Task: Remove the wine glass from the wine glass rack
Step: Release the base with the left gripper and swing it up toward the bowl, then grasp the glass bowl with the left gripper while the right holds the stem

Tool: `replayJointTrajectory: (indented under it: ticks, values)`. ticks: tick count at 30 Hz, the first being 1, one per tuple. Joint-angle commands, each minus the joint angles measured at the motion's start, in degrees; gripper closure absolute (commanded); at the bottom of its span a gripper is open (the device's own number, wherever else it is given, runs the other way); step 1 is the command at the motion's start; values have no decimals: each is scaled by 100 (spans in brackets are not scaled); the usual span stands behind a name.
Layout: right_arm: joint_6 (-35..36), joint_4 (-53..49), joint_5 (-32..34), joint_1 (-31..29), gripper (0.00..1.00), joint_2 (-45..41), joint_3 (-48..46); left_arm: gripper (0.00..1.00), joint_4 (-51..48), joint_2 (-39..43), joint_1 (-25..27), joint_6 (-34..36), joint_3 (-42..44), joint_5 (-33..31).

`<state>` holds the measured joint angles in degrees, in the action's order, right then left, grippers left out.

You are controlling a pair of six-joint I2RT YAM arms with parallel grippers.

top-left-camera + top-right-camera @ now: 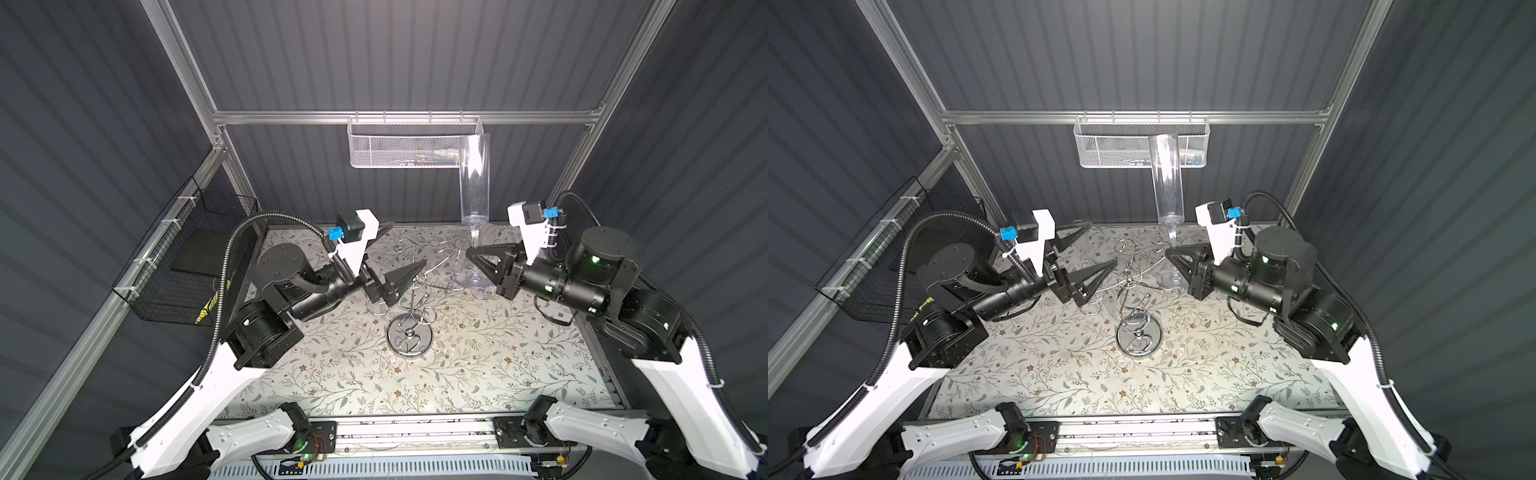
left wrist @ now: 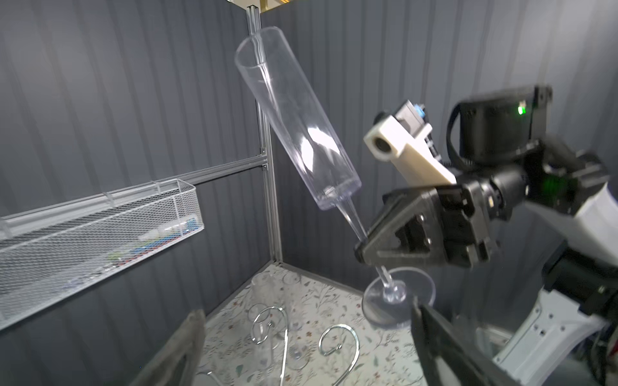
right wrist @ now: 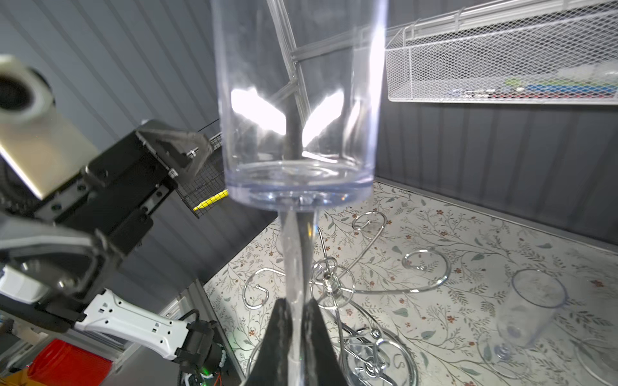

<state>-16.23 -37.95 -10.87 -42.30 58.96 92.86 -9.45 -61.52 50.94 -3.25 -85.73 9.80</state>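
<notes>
Wine glass (image 1: 474,174) upright near the table's (image 1: 478,365) far edge, stem clenched in the right gripper (image 1: 470,252); left gripper (image 1: 409,243) spread wide, empty, beside the rack (image 1: 409,338).

No readable text; yellow label (image 1: 206,309) seemingly blurred.

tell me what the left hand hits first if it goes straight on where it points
Likely the foot or stem of the wine glass in the right gripper, just ahead of the open left hand; the wine glass rack is below that line. Depth is unclear.
</notes>
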Motion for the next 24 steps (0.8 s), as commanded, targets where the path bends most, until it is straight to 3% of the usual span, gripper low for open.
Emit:
replayJointTrajectory:
  ticks: [1, 7, 18, 24]
  values:
    - [604, 228, 383, -155, 100, -3, -230, 2, 625, -400, 4, -1624, -467, 140]
    - [719, 179, 446, -361, 100, -73, -432, 2, 1425, -679, 3, -2323, -521, 484]
    - [875, 411, 350, -680, 100, -220, -853, 4, 1902, -836, -150, -3092, -348, 481]
    - [929, 390, 213, -821, 100, -226, -896, 10, 2085, -967, -275, -3422, -248, 681]
